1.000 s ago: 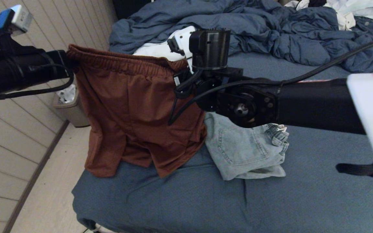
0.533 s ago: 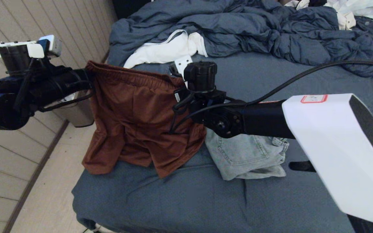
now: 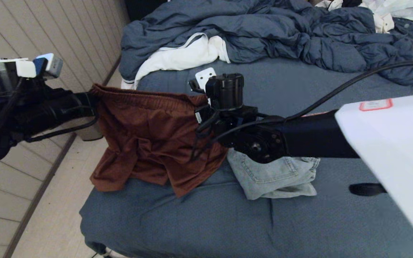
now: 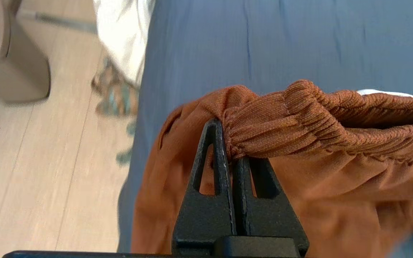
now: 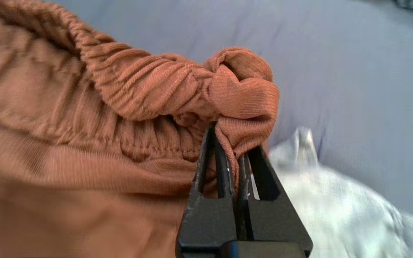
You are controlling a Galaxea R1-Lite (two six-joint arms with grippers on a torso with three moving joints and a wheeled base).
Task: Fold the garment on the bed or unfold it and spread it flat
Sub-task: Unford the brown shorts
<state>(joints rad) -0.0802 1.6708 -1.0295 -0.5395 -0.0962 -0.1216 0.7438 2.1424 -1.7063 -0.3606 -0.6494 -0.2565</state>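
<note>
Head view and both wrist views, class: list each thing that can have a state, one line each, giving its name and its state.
brown shorts: held up by the waistband, leg hems resting on the bed
left pincer: shut on the waistband's left end
right pincer: shut on the waistband's right end
denim garment: folded, lying on the bed
bed: sheet wrinkled
duvet: rumpled

We're looking at a room with pale paneled wall [image 3: 31, 32] running down the left, light wood floor [image 3: 48, 215] beside it, and a beige bin [image 4: 9, 71] sitting by the dark baseboard [image 3: 38, 195]. Light's looking soft and dim.
</note>
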